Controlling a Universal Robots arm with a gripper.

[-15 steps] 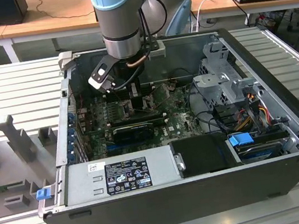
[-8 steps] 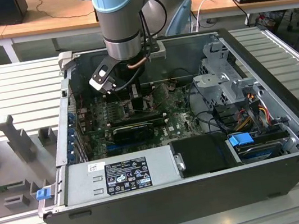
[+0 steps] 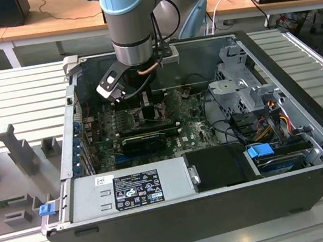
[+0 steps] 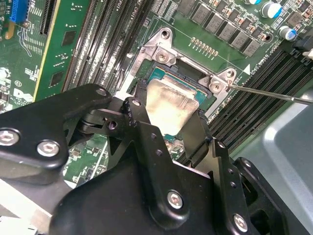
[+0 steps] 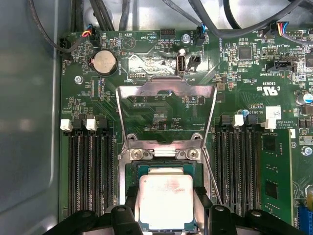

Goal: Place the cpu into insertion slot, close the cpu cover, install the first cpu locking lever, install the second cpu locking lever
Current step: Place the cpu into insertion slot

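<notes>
Black two-fingered hand closed on the silvery-beige square cpu
The chip lies in the black-rimmed square insertion slot; the thin metal window-frame cpu cover stands open; in the exterior view the hand is near the middle of the picture, inside the dark computer case.

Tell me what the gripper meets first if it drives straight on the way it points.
The cpu, directly ahead of the gripper and lying over the insertion slot. Depth is unclear, so I cannot tell whether the chip sits fully in it.
</notes>
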